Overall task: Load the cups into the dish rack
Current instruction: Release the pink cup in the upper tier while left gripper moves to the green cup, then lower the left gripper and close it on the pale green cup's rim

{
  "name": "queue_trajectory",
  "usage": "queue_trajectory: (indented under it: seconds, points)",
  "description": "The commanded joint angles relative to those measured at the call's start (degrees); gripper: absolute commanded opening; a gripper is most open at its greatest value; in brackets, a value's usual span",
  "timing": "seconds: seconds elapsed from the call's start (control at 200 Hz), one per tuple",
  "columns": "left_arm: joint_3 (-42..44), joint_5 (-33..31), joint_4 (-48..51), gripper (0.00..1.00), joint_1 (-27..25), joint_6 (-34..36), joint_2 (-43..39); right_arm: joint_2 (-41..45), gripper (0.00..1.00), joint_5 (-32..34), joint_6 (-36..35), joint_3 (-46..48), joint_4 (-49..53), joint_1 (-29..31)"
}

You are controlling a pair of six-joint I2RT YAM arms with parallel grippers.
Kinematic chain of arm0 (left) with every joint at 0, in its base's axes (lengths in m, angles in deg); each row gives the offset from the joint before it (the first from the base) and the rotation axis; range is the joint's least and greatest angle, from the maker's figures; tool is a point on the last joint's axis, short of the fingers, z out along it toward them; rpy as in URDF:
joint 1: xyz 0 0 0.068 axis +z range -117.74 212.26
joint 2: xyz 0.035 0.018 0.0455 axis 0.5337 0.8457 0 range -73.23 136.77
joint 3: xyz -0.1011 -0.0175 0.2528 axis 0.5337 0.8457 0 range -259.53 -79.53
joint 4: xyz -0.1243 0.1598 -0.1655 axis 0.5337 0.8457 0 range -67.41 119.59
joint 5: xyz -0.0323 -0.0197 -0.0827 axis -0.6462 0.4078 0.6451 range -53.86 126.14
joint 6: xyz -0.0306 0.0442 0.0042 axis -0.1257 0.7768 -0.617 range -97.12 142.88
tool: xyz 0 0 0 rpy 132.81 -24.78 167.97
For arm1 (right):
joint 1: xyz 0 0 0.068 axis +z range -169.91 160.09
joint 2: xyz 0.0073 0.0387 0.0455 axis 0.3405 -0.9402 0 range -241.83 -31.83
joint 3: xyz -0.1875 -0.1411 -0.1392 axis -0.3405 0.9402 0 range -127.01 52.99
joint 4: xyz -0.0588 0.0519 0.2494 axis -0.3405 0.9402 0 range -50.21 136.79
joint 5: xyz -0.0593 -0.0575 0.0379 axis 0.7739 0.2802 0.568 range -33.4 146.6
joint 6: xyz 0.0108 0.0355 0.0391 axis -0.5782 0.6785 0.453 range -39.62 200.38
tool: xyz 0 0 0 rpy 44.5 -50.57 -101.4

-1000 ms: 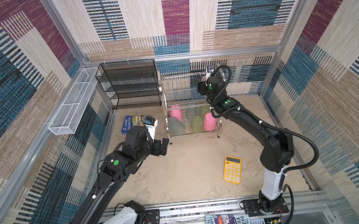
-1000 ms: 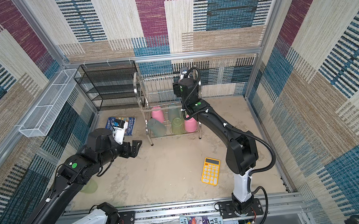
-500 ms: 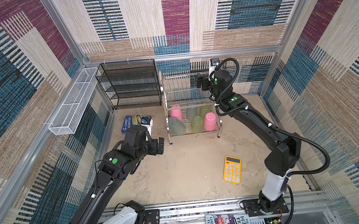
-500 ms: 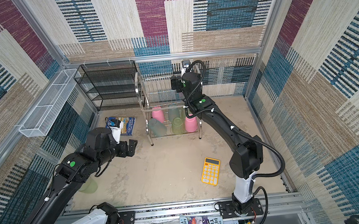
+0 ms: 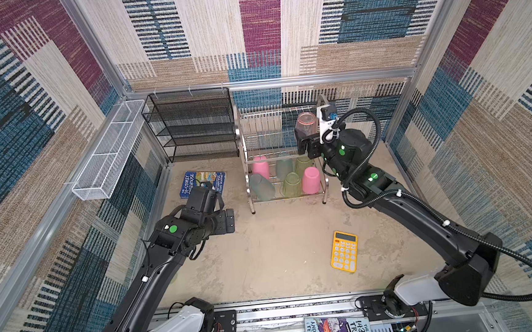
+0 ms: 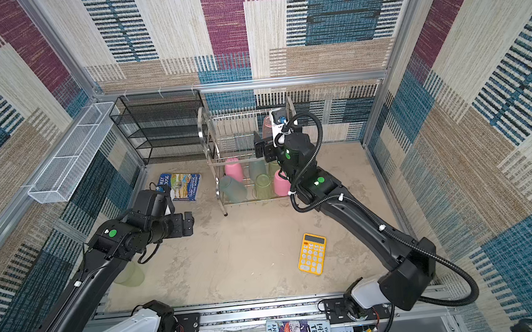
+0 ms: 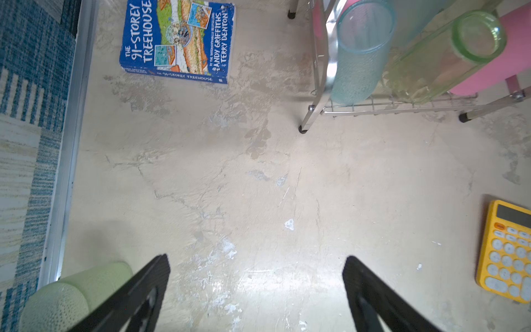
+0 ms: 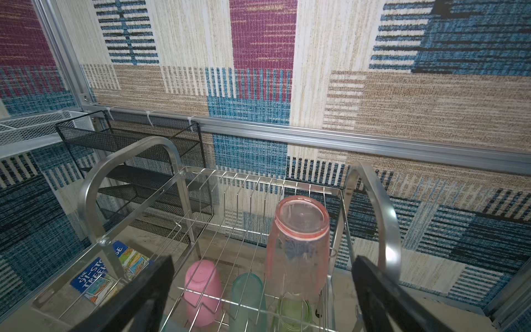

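**Salmon cup released on upper tier; one green cup still loose**

R hand (image 8: pixel 261 257): fingers spread wide, empty, just clear of the salmon cup (image 8: pixel 297 250). No contact seen btwn fingers and cup. The cup stands mouth-down on the upper tier of the dish rack (image 8: pixel 94 201), near the tier's right-end frame. Inverted placement judged deliberate: it drains, and the wide rim sits steady across the wires.

L hand (image 7: pixel 256 256): also spread wide and empty, hovering over bare desk (image 7: pixel 258 172), facing down. A green cup (image 7: pixel 71 290) lies on its side on the desk just beside one finger, close to the wall rail. In a top view it shows partly under the L arm (image 6: pixel 129 274). Judged the next pickup. As it lies flat, the grip likely goes across the body.

Lower tier: lower-tier cups (image 5: pixel 291 184), six counted (two pink, two teal, two green), bases up. The front teal cup (image 5: pixel 261 188) tilts toward the left side frame.

Non-task items on desk: calculator (image 5: pixel 343 251) and book (image 5: pixel 202 184), both outside the rack.

Change vs 1 s earlier: the R hand then sat over the cup's spot with jaws narrower. It has since widened and backed off, leaving the cup exposed. The L hand has drifted slightly toward its own side. Lower-tier load, calculator and book unchanged.
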Motion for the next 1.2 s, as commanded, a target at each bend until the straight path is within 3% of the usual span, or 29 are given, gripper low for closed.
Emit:
queue_trajectory:
  seconds: [0.0,0.215,0.371,0.691,1.007,1.197]
  points:
    - [1.11,-0.43,3.19,0.95,1.40,-3.34,-0.43,5.21,1.00,-0.82,-1.95,5.58,-5.13,2.66]
    - [3.89,-1.00,6.39,0.92,5.71,-6.11,-1.55,15.64,0.99,-4.20,-3.75,18.82,-6.82,12.11]
    - [6.06,-1.54,8.28,0.92,12.08,-8.91,-2.50,19.03,0.98,-8.06,-1.88,28.10,-10.10,18.04]
    - [11.61,3.05,2.52,0.88,28.63,-16.59,-3.90,10.79,0.97,-12.20,2.57,35.26,-16.19,27.55]
    - [14.95,-3.29,-2.42,0.81,37.68,-18.41,-3.36,2.50,0.96,-12.72,2.56,36.56,-23.87,32.91]
    - [17.66,-2.49,-5.69,0.76,41.56,-19.06,-3.01,-0.20,0.95,-14.35,2.39,36.66,-26.96,33.88]
